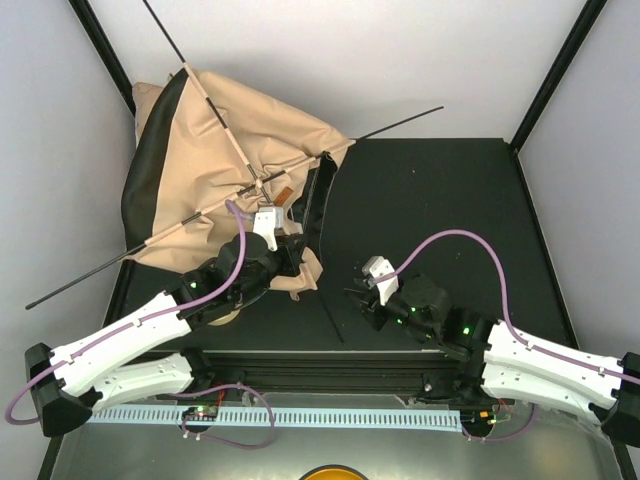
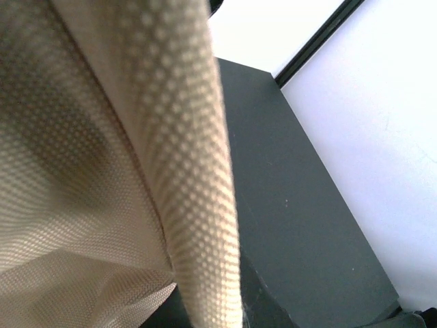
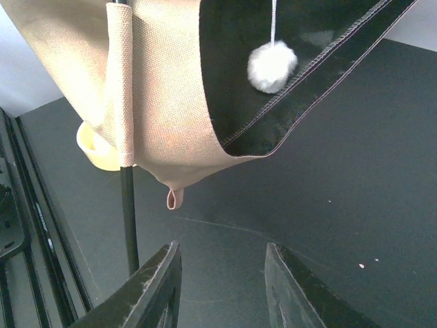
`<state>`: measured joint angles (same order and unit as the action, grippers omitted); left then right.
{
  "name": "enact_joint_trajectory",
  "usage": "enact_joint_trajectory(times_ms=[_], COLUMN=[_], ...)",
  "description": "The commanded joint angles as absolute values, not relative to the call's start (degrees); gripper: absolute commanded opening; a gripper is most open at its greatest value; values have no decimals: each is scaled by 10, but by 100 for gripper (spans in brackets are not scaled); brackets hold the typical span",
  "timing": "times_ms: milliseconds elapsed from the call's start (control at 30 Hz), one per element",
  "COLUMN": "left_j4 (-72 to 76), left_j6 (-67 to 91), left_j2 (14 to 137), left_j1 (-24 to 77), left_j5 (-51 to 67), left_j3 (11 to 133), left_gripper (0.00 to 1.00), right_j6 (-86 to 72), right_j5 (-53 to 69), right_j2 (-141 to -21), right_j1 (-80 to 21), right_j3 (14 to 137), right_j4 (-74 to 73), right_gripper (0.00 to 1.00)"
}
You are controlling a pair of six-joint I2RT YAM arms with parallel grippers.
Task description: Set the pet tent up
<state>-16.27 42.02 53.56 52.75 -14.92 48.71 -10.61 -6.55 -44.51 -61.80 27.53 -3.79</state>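
Observation:
The pet tent point(image 1: 225, 140) lies half collapsed at the table's back left, tan canvas with black lining point(image 1: 145, 170) and a small brown label point(image 1: 283, 193). Two thin black poles point(image 1: 400, 120) cross over it. My left gripper point(image 1: 293, 250) is at the tent's near edge and holds that edge off the table. Tan canvas point(image 2: 184, 171) fills the left half of the left wrist view and hides the fingers. My right gripper point(image 1: 358, 298) is open and empty over the table point(image 1: 450, 200). In the right wrist view it point(image 3: 222, 287) is below the hanging tent corner point(image 3: 164, 102), a pole end point(image 3: 128, 205) and a white pompom point(image 3: 272, 66).
A small fabric loop point(image 3: 171, 199) hangs from the tent corner. A pale yellow round thing point(image 3: 92, 147) sits behind the canvas. White walls and black frame uprights point(image 1: 555, 80) bound the table. A pole end point(image 1: 60, 290) sticks out past the left edge.

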Motion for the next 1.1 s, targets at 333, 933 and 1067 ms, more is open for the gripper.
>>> enact_joint_trajectory(times_ms=[333,933,1067], left_j4=[-116,-85,-71], left_j6=[359,290,285], left_j2=[527,520,509], left_j1=[533,533,533], left_j5=[-154,-151,-150], left_j3=[507,499,487], left_gripper=[2,2,2], right_j6=[-103,-94,-95], right_j5=[-75,-50,-46], right_j2=[-454,-511,-520], right_j1=[-619,-619,-619], right_j3=[275,286,287], right_j4=[-15,0,3], right_gripper=[38,39,39])
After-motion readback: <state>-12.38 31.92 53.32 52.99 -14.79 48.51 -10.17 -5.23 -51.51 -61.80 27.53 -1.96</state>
